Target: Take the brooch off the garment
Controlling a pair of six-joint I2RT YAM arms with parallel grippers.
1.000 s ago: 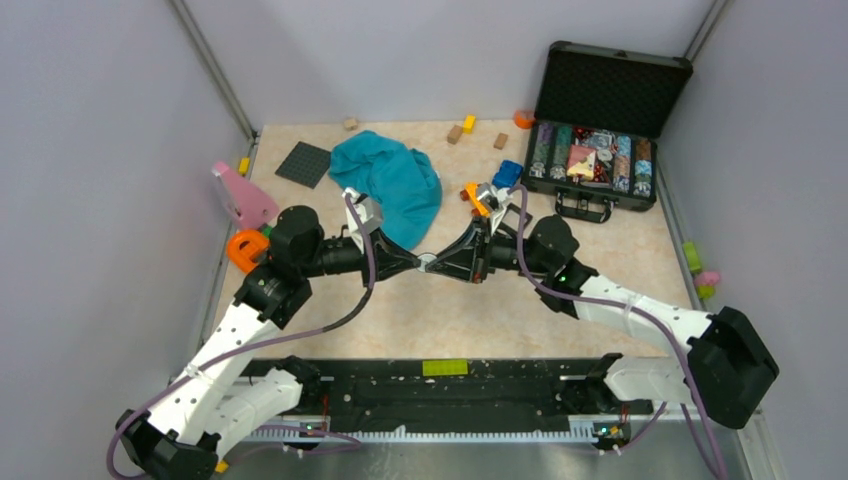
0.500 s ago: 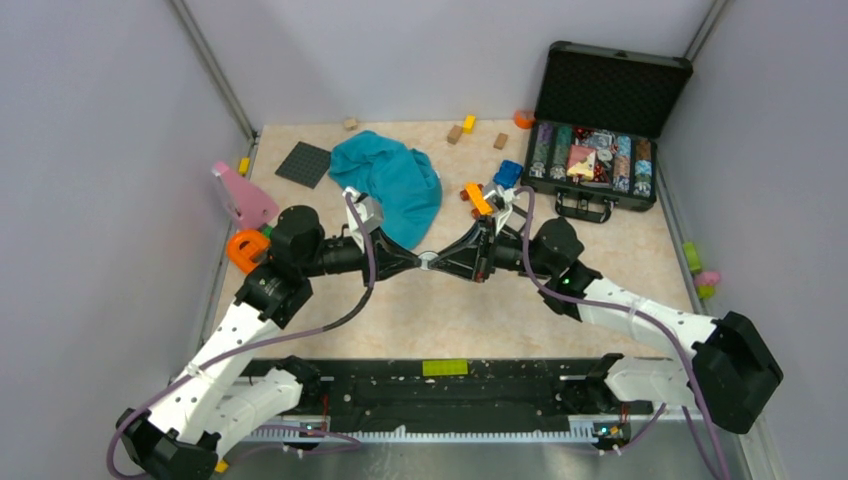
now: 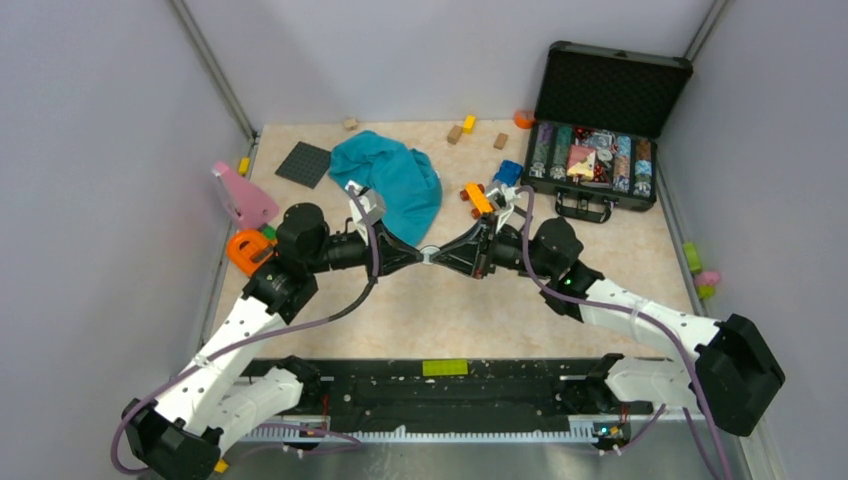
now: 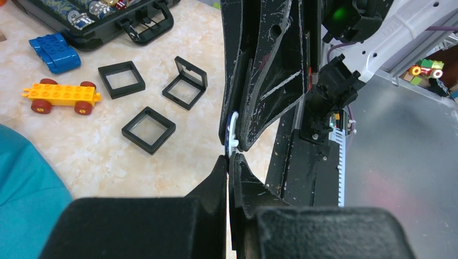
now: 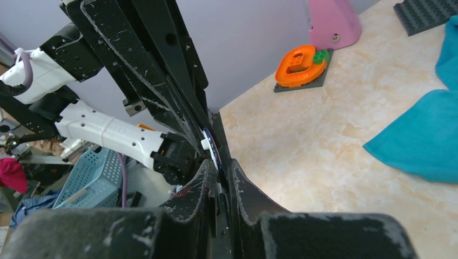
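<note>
Jaws shifted slightly away, both clamped on brooch [image 5: 214,151], beige table [image 3: 440,312], grey walls [image 3: 400,60]

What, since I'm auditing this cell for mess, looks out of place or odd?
Nothing is spilled or broken. The one oddity: the left tool and right tool meet tip to tip above the table, both pinching the same tiny brooch, clear of the crumpled garment.
</note>
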